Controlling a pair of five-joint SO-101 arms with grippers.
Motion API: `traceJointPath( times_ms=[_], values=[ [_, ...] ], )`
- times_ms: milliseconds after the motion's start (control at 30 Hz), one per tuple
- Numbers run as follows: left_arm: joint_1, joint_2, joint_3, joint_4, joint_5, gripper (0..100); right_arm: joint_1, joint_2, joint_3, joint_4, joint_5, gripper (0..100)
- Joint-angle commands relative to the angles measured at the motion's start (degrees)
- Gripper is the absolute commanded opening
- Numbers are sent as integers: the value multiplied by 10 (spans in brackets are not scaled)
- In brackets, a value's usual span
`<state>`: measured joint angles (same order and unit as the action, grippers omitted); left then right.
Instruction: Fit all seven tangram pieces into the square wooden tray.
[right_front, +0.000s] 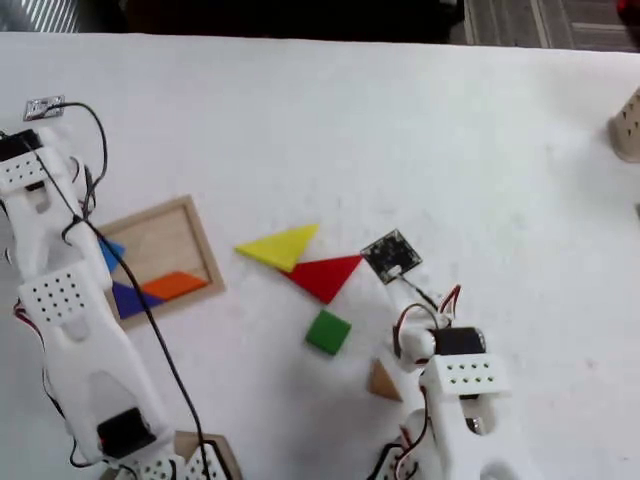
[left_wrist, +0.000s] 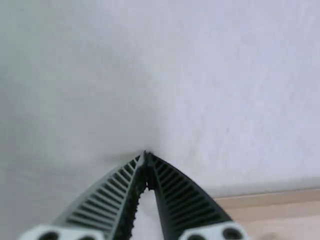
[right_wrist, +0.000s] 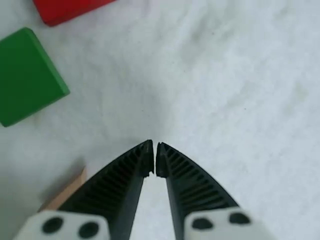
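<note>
The square wooden tray (right_front: 196, 232) lies at the left, holding a light blue piece (right_front: 110, 254), an orange piece (right_front: 172, 285) and a dark blue piece (right_front: 130, 298). A yellow triangle (right_front: 280, 245), a red triangle (right_front: 325, 275), a green square (right_front: 328, 331) and a small tan triangle (right_front: 382, 381) lie loose on the white table. A tan object that is no tangram piece (right_front: 207, 454) sits at the front, partly hidden by the left arm. My left gripper (left_wrist: 145, 158) is shut on nothing, over bare table beside the tray's rim (left_wrist: 270, 200). My right gripper (right_wrist: 154, 150) is shut and holds nothing, with the green square (right_wrist: 27, 75) and red triangle (right_wrist: 65, 10) ahead and the tan triangle (right_wrist: 67, 192) by one finger.
The left arm (right_front: 60, 300) covers the tray's left part, with a black cable running over it. The right arm (right_front: 455, 375) stands at the front right. A tan object (right_front: 627, 125) sits at the right edge. The table's far half is open white surface.
</note>
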<state>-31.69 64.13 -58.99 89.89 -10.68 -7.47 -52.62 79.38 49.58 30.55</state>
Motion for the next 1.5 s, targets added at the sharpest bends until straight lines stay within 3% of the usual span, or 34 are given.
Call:
traceJointPath(
  times_ms=[0,600,733,900,1033,1167,1300,1467],
  values=[
    [41,-1,-3,31,-5,21,-4,-11,-3,-7,8,18],
    [13,-144,-33,126,9,21,-4,-12,-3,-7,8,18],
    [17,-162,26,126,-4,21,-4,-12,-3,-7,8,18],
    [27,-278,136,115,-9,21,-4,-12,-3,-7,8,18],
    [24,-397,278,52,-5,21,-4,-12,-3,-7,8,18],
    [20,-487,463,-90,62,23,-4,-12,-3,-7,8,18],
    [-11,-546,630,-224,105,24,-4,-12,-3,-2,8,18],
    [-32,-582,772,-316,110,24,-4,-12,-3,-1,8,18]
  ],
)
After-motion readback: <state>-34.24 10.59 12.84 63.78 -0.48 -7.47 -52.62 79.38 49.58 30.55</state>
